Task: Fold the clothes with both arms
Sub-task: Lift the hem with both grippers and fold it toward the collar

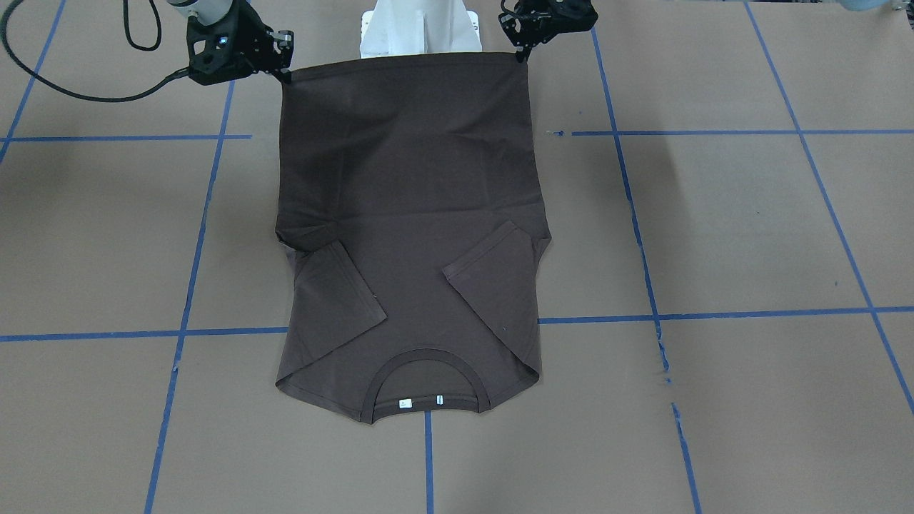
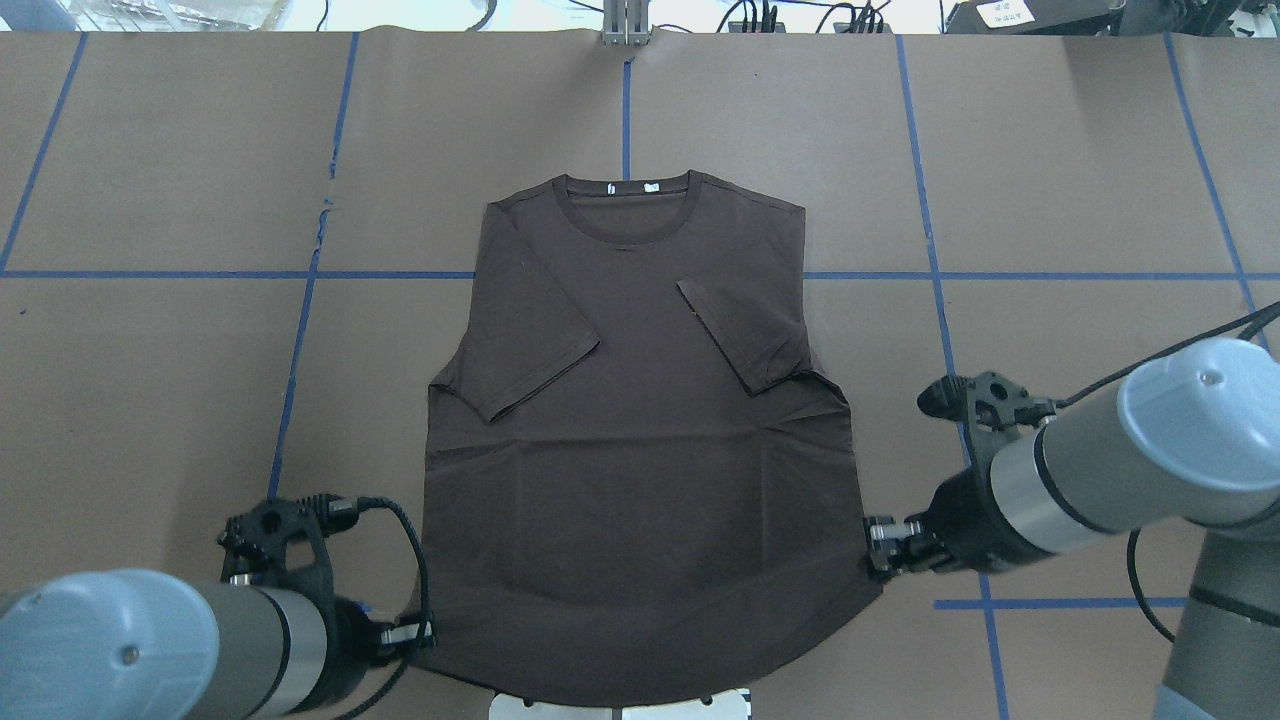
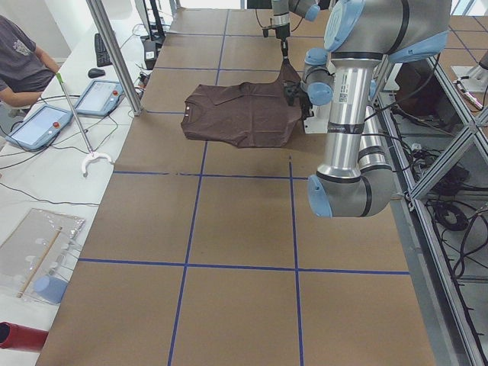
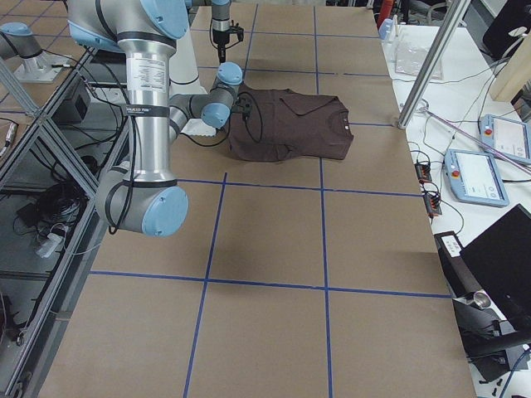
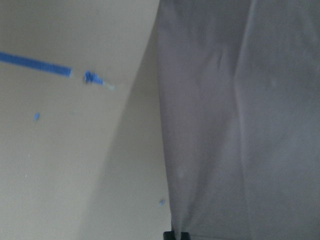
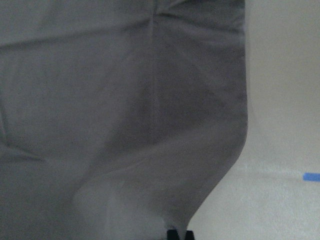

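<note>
The dark brown-grey T-shirt (image 2: 640,420) lies flat on the brown table with both sleeves folded inward. Its collar (image 2: 625,195) and white neck label are on the side away from the robot. My left gripper (image 2: 420,632) is shut on the hem corner on its side, which also shows in the front view (image 1: 523,56). My right gripper (image 2: 880,545) is shut on the other hem corner (image 1: 285,73). Both corners are raised well off the table. Each wrist view shows cloth running down into closed fingertips (image 5: 175,235) (image 6: 179,235).
Blue tape lines (image 2: 300,330) grid the brown table. The white pedestal base (image 1: 418,32) stands just behind the hem. A black cable (image 1: 86,93) loops beside the right gripper. An operator (image 3: 19,65) and tablets sit beyond the table's far side.
</note>
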`<state>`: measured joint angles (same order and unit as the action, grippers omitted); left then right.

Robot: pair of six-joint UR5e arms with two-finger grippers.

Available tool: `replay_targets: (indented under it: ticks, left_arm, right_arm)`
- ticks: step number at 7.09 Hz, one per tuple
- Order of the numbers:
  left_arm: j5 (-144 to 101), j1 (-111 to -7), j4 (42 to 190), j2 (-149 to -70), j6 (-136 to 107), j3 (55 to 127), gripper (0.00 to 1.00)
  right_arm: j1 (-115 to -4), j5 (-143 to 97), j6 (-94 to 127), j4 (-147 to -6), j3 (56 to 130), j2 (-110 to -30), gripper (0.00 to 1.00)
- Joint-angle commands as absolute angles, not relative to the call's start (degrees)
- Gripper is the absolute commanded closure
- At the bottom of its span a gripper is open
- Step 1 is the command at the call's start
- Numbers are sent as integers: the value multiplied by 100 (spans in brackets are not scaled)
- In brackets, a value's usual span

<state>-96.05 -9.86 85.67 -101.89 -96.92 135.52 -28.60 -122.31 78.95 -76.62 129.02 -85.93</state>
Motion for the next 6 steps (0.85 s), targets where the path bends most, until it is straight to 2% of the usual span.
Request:
replay_targets:
  ticks: [1,4,6]
  left_arm:
    - [-10059,-2322,8569,-10623,-8470,12968,100]
    - [-10301,-3346,8613,-11485,-7667,11702,100]
    - [-10301,-3830,9145,-11750,-7401,10877,100]
  right_arm:
    - [-3950,-12260,7823,-7655,12072,-7721,100]
    - [-4577,-12234,7568,-7664,10718,-6814,100]
    - [-4885,-12243,7445,-7655,10172,-6654,100]
